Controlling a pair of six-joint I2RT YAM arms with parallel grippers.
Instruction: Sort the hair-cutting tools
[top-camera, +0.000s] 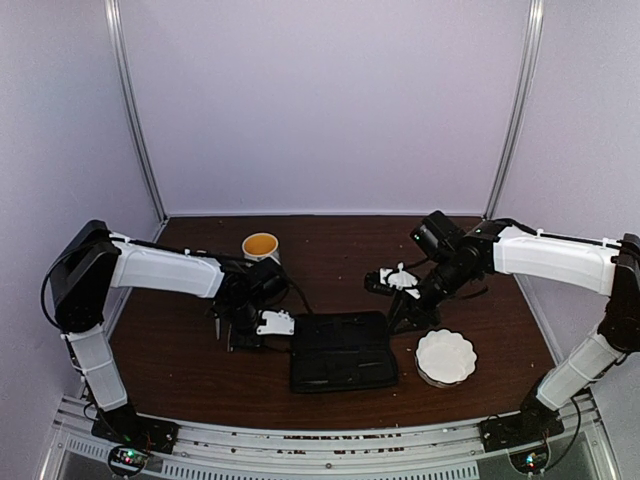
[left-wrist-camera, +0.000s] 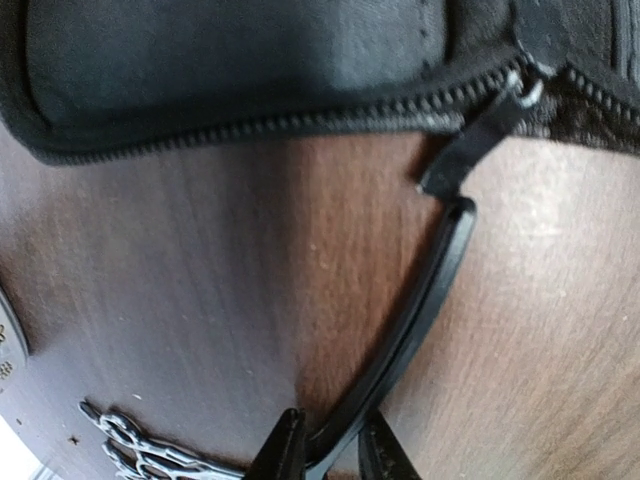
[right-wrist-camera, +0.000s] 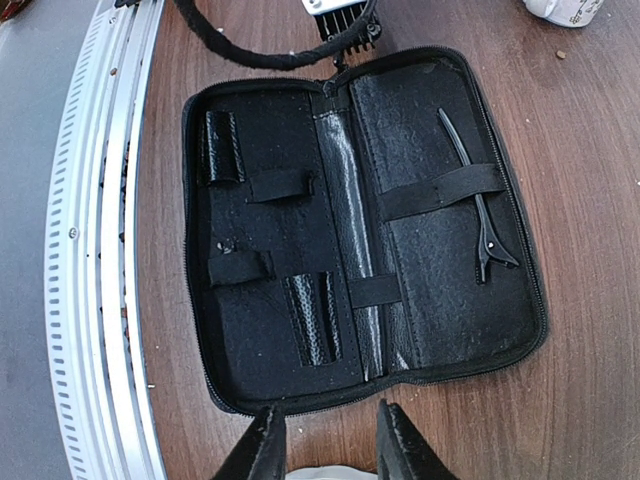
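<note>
**Loose clip beside the case: left end effector straddling it**

Nearest my bases, the zip case (right-wrist-camera: 420, 300) is lying opened flat on the tabletop (top-camera: 190, 350), probably so its loops are facing up for loading. The stored black clip (right-wrist-camera: 487, 232) is sitting under an elastic strap (right-wrist-camera: 430, 192) in one half of the case. The other loops are showing nothing in them. Just beside the case's zipped edge, the loose black clip (left-wrist-camera: 428, 305) is lying on the wood, with the silver scissors (left-wrist-camera: 140, 455) near it, also outside the case. The mug (top-camera: 260, 245) is standing farther back.

My left end effector (left-wrist-camera: 332, 432) is sitting low, its fingers narrow on either side of the loose black clip's near end. I am not able to tell whether they are pinching it yet. My right end effector (right-wrist-camera: 325, 440) is hanging above the case, fingers parted, holding nothing.
</note>
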